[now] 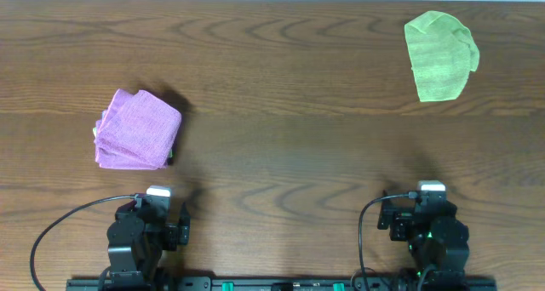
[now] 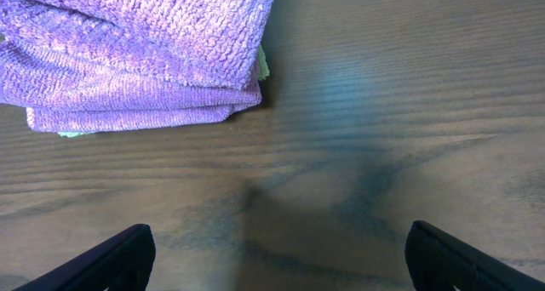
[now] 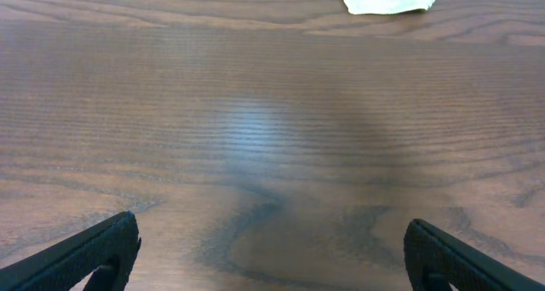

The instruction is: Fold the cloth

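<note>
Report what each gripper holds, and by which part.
Nothing. The left gripper and right gripper are open and empty; purple cloth and green cloth lie untouched.

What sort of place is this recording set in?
Probably a lab bench: a wood-grain table, a left arm and right arm mounted at its near edge, and a folded purple cloth and a green cloth.

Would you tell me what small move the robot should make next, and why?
Probably reach the open right gripper forward toward the green cloth: it lies rumpled, far ahead of the gripper, while the purple cloth already sits folded.
</note>
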